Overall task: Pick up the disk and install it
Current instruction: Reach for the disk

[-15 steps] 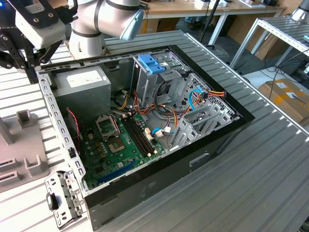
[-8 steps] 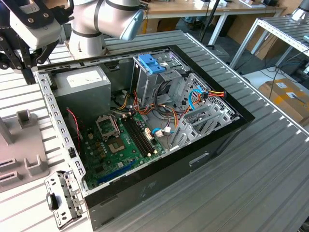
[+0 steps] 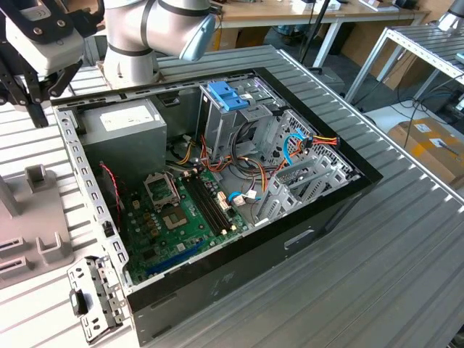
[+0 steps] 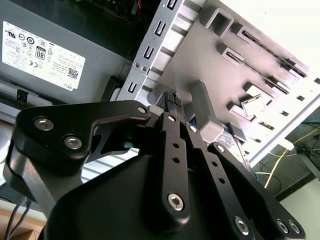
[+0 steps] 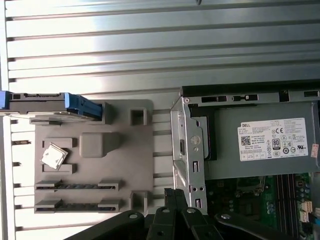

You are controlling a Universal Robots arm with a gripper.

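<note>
Grey moulded fixture beside the open computer case carries the disk, standing on edge in a slot. The gripper, fingers pressed together and empty, hovers near the case wall, apart from the disk. Risk: approaching closed could topple the disk or clip the case flange. Ribbed aluminium table; workshop benches behind.

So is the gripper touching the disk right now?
Apart. In the first wrist view the gripper sits clear of the disk, with bare grey fixture between them.
</note>
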